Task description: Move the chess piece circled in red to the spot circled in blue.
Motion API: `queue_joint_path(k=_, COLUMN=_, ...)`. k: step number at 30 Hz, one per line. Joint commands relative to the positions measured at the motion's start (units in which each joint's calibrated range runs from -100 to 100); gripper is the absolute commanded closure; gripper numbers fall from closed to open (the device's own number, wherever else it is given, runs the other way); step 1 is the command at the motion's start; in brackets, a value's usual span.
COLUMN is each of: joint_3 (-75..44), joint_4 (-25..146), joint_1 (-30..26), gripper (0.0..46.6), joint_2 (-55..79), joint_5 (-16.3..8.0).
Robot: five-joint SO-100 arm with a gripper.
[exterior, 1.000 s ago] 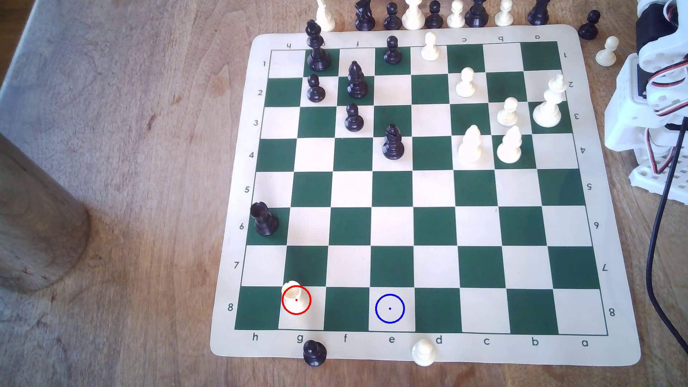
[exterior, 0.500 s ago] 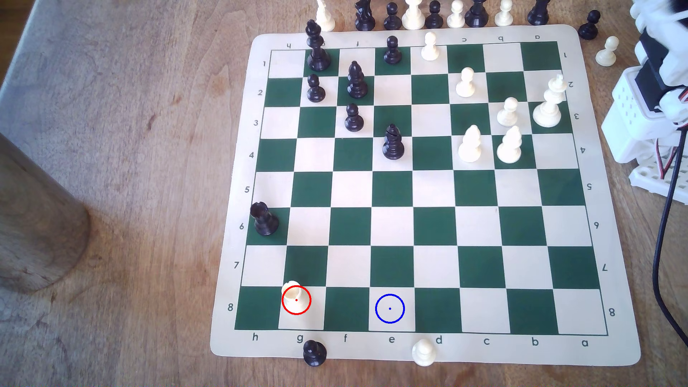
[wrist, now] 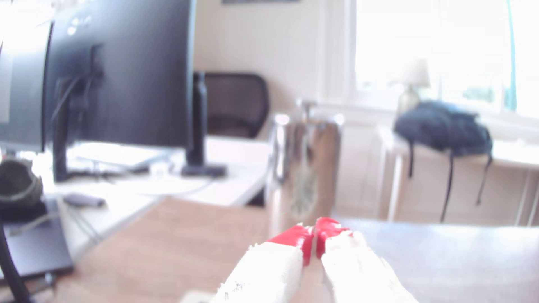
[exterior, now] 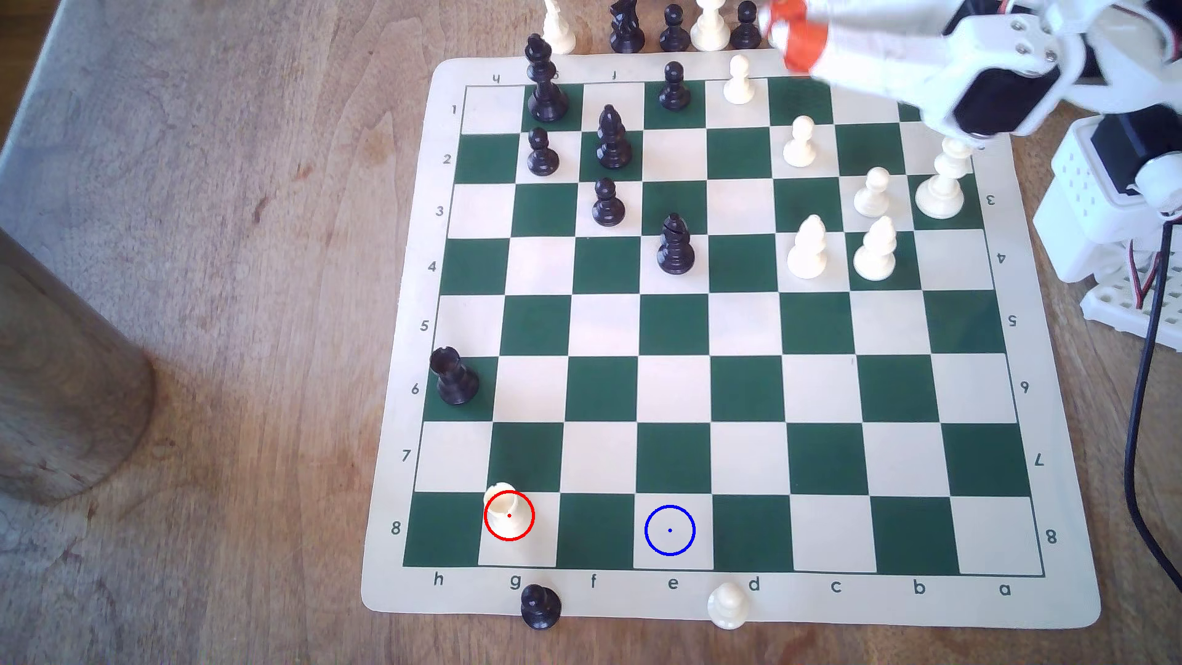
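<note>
The chess piece [exterior: 505, 511], short and cream-white with a wide round top, stands inside the red ring on a cream square near the board's front edge, toward the exterior view's left. Two squares to its right on the same row lies the spot [exterior: 669, 530], a bare cream square with a blue ring. My gripper [exterior: 790, 32], white with red tips, hovers blurred over the board's far edge, far from both. In the wrist view the gripper [wrist: 315, 233] has its red tips pressed together with nothing between them, pointing out across the room.
Black pieces [exterior: 611, 137] cluster at the board's far left and cream pieces [exterior: 873, 246] at its far right. A black rook [exterior: 453, 376] stands on the left edge. A black pawn [exterior: 540, 605] and a cream pawn [exterior: 727, 604] sit on the front border. The arm base [exterior: 1113, 211] is at the right.
The arm has swung out from the right edge over the board's far right corner, carrying the gripper leftward above the far row. No chess piece has moved.
</note>
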Motion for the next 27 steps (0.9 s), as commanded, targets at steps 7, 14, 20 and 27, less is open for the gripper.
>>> queue_joint_path(k=7, joint_3=-19.1, joint_4=14.55, joint_1=-10.41, gripper=42.6, joint_2=24.51, joint_5=-0.2)
queue_joint_path(k=14, joint_3=-34.24, joint_4=4.32, joint_1=-11.82, gripper=40.2, joint_2=54.9, joint_5=-1.56)
queue_joint_path(k=20, joint_3=-42.03, joint_4=0.55, joint_1=-10.18, gripper=29.9, joint_2=68.57, joint_5=-3.27)
queue_joint_path(k=27, joint_3=-51.64, joint_4=1.86, joint_1=-8.92, gripper=30.4, joint_2=80.96, joint_5=-3.22)
